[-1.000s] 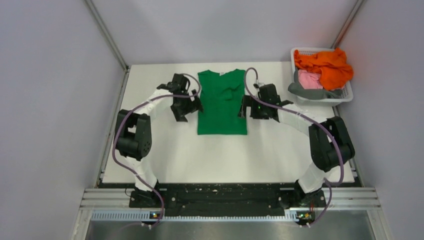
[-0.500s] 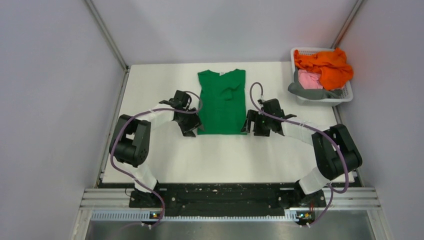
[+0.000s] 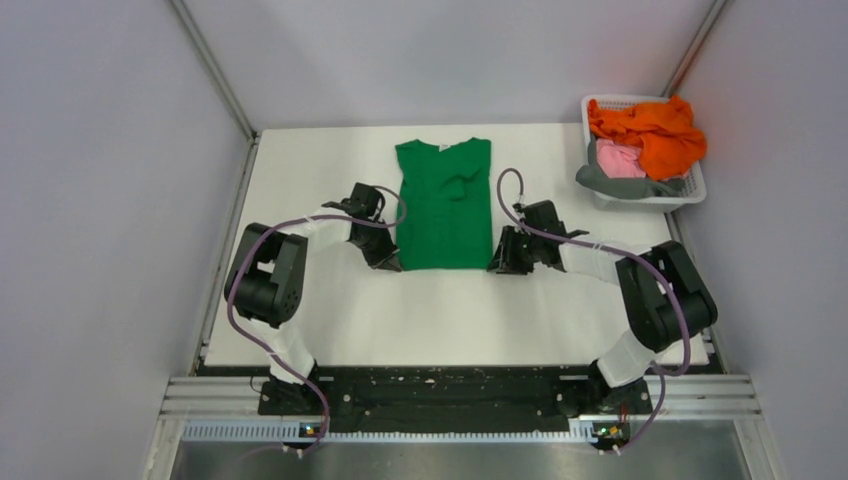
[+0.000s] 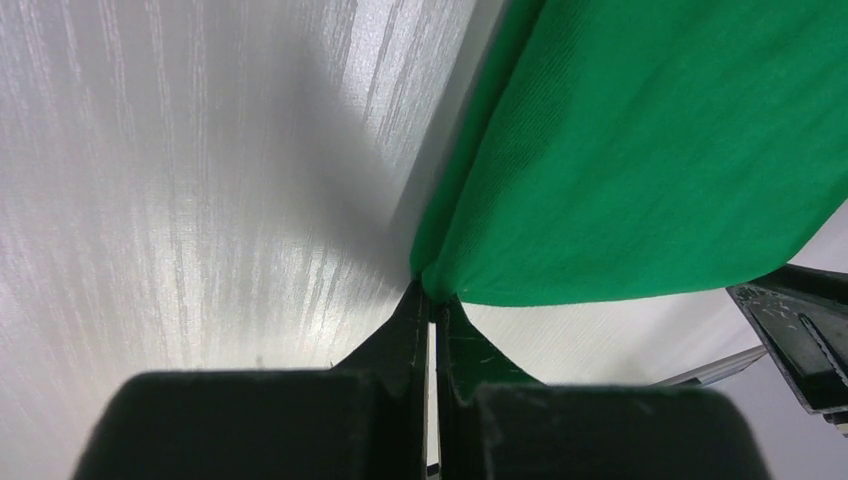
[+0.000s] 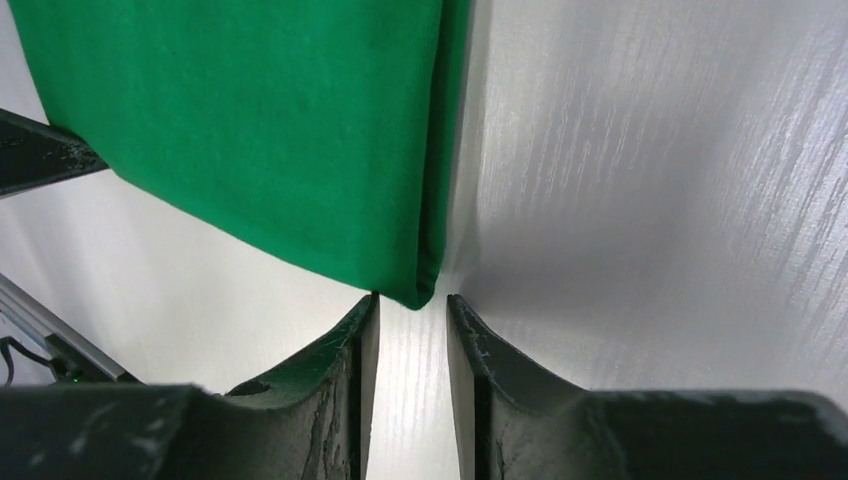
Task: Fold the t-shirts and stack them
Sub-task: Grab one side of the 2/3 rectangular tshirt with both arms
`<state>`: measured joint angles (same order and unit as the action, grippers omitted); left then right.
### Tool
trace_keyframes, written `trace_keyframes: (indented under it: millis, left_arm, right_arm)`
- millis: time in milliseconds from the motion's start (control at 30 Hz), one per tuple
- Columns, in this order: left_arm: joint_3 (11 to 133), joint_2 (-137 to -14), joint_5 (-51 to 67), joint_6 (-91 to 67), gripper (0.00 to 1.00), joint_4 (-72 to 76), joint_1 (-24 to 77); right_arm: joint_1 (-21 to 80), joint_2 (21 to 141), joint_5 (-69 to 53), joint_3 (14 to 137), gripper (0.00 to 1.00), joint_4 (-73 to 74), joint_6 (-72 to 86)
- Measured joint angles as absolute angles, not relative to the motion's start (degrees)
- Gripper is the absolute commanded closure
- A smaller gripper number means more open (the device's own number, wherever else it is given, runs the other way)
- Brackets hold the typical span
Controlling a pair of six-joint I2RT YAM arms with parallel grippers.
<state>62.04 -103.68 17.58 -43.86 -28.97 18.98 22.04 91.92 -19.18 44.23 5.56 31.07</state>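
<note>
Nearest the camera, a black rail (image 3: 440, 388) carries the bases of both arms, and the white table (image 3: 440, 315) extends away from it. The left arm (image 3: 262, 282) and right arm (image 3: 655, 295) each reach inward and low to the table surface. The left gripper (image 4: 430, 298) sits at the near left corner of the green t-shirt (image 3: 443, 205); its jaws are pressed together, pinching the tip of that corner. The right gripper (image 5: 412, 299) sits at the near right corner; its jaws are spread, one on each side of the corner tip, which lies just ahead of the gap and apart from both fingers. The green t-shirt lies flat on the middle of the table as a narrow rectangle, hem toward the arms and collar at the far end, with a wrinkle near the collar. At the far right corner stands a white basket (image 3: 693, 192) holding an orange t-shirt (image 3: 655, 130), a pink t-shirt (image 3: 620, 160) and a grey t-shirt (image 3: 612, 184), heaped loosely with the orange one on top.
</note>
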Motion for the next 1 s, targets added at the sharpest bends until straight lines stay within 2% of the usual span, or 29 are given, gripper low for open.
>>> trace_keyframes:
  millis: [200,300,633,800,1000]
  left_arm:
    - [62.02,-103.68,17.76,-43.83,1.00,-28.88,18.96]
    - [61.67,-103.68,18.06,-43.86,1.00,-28.34,18.96]
    - [55.72,-99.79,19.44,-45.19,1.00,-24.29,19.25]
    - [48.21,-92.16,19.99,-46.35,1.00,-26.50,21.80]
    - [45.32,-77.25,20.16,-47.33,1.00,-37.50,24.43]
  right_arm:
    - [22.81,93.21,-18.90,44.25,0.87,5.08,31.00]
    - [22.94,93.80,-18.74,44.25,1.00,4.19,31.00]
    - [24.25,92.33,-19.20,43.77,1.00,6.46,27.33]
    - [27.18,83.13,-20.27,40.64,1.00,16.14,24.36]
    - [31.51,68.69,-25.45,38.76,1.00,26.63,25.19]
